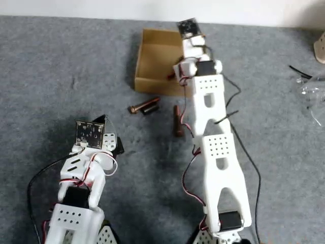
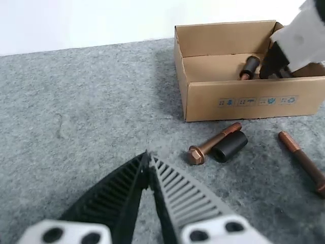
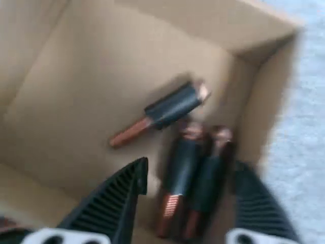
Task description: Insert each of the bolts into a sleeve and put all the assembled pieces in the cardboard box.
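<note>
Cardboard box (image 3: 76, 76) on the grey felt surface (image 1: 61, 66) holds one sleeved bolt (image 3: 162, 114) and a sleeved pair (image 3: 179, 175) side by side beneath the right end effector (image 3: 189, 170), its jaws spread wide, gripping nothing. The left end effector (image 2: 148, 155) is closed, empty. Outside, a bare bolt (image 2: 213, 144) lies just beside a black sleeve (image 2: 229, 146), with a second bolt (image 2: 303, 160) nearby.

Bg: grey felt (image 1: 61, 66) covering the tabletop, white wall (image 1: 76, 7) running along the far edge.
Light falling evenly, shadows staying soft; clear plastic scraps (image 1: 311, 89) + thin black wires (image 1: 299, 72) lying at the felt's right side, tan obj (image 1: 320, 47) poking in at the far-right corner.
</note>
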Controlling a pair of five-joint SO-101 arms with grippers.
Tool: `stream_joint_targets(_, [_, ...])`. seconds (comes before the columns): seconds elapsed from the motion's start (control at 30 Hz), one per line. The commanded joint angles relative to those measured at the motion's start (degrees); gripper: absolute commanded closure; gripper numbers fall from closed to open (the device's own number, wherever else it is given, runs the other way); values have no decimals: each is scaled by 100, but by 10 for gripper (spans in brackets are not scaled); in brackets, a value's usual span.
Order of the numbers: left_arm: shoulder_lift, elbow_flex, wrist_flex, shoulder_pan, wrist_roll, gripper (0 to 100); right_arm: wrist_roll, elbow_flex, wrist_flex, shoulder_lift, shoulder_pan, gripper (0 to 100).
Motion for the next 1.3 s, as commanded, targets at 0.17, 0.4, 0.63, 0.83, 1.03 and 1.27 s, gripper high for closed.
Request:
stream_joint_targets(0.17, [22, -295, -9, 84, -53, 993, 18, -558, 1033, -910, 127, 607])
stream_joint_targets(0.4, [22, -303, -18, -347, -18, 993, 9, -549, 2097, -2000, 110, 607])
stream_joint_targets(0.63, [13, -303, -18, -338, -26, 993, -105, -514, 2211, -2571, 110, 632])
stream_joint_targets(0.83, [22, -303, -18, -338, -26, 993, -923, -180, 2220, -2914, -189, 674])
stream_joint_targets(1.03, [22, -303, -18, -338, -26, 993, -914, 1508, 2220, -3996, -673, 683])
stream_joint_targets(1.27, [-13, -303, -18, -321, -26, 993, -914, 3327, 2211, -5701, -998, 683])
